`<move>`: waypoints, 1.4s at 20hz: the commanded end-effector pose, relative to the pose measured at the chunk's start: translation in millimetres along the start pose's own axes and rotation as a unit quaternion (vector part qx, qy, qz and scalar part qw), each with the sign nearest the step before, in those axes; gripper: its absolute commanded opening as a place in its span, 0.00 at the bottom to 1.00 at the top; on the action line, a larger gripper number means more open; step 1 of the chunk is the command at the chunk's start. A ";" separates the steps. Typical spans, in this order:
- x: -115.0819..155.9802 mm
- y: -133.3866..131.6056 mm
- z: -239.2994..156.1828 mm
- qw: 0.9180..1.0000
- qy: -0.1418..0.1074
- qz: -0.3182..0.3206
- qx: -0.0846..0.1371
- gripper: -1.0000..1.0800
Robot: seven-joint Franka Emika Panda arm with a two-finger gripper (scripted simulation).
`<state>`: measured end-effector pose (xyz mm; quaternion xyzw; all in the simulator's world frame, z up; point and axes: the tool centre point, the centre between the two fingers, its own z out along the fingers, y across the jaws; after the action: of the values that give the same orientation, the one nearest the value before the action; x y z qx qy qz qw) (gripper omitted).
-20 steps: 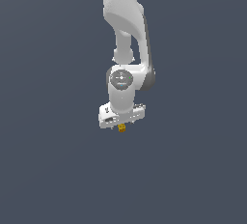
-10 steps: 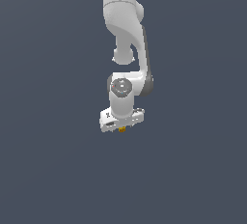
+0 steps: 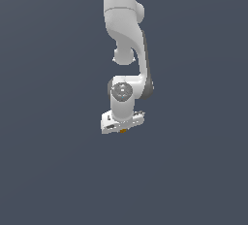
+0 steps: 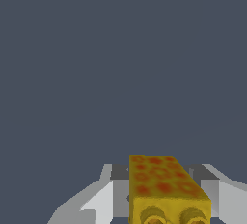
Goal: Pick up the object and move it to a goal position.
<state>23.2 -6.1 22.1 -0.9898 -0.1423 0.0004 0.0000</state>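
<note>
The white arm hangs down the middle of the exterior view, ending in my gripper (image 3: 123, 131). A tiny orange-yellow object (image 3: 123, 131) peeks out just under the white hand, between the open fingers. In the wrist view the object (image 4: 161, 182) is a yellow block with orange-red spots and a bumpy surface, sitting between the two pale grey fingers (image 4: 103, 196). My gripper (image 4: 164, 191) is open around it. The fingertips themselves are hidden behind the block and the picture's edge.
Flat dark grey ground fills both views around the arm. No other objects, containers or edges show.
The arm has folded further and the open hand has moved a little down over the object.
</note>
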 end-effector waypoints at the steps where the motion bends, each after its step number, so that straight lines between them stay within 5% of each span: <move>1: 0.4 -0.1 0.1 1.000 0.000 0.000 0.000 0.00; 16: -7.6 9.7 -20.4 1.000 0.000 0.000 0.000 0.00; 28: -43.8 55.7 -116.9 1.000 0.000 0.000 0.000 0.00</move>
<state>0.6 -62.8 122.6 -0.9898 -0.1426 0.0006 0.0001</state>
